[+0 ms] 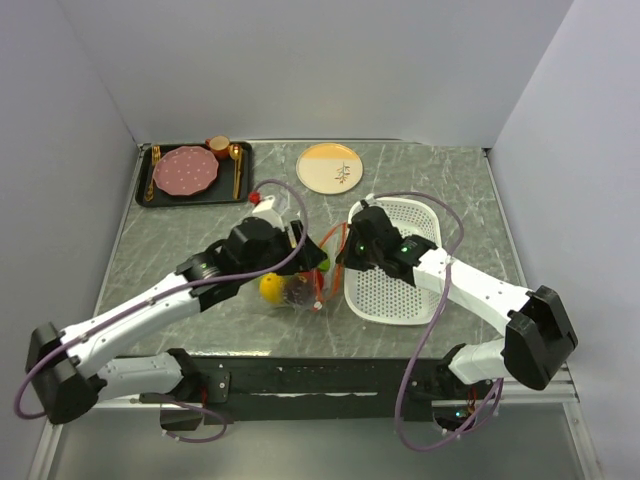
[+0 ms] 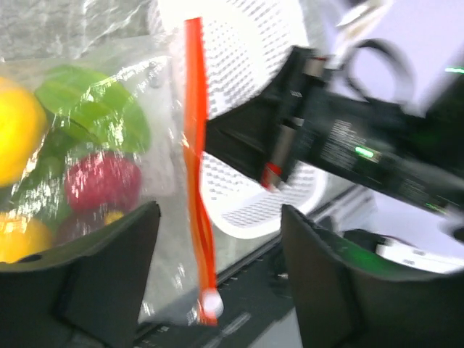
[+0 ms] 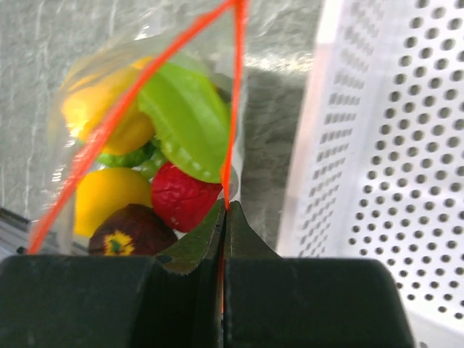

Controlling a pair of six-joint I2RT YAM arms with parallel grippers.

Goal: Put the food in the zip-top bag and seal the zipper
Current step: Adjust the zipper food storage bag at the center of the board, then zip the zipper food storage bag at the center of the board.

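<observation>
The right gripper has its fingers pressed together, clamped on the zipper, whose orange-red strip runs straight out from between the fingertips. Just beyond the tips and to their left hangs the zip-top bag with the food inside: a green leafy piece nearest the strip, a red ball close against the fingertips, a dark maroon ball and yellow pieces further left. A white perforated basket lies to the right of these fingers.

The left gripper has its fingers spread apart. The zipper passes between them, nearer the left finger and touching neither, with its whitish slider at the near end between the finger bases. The filled bag sits beyond the left finger
</observation>
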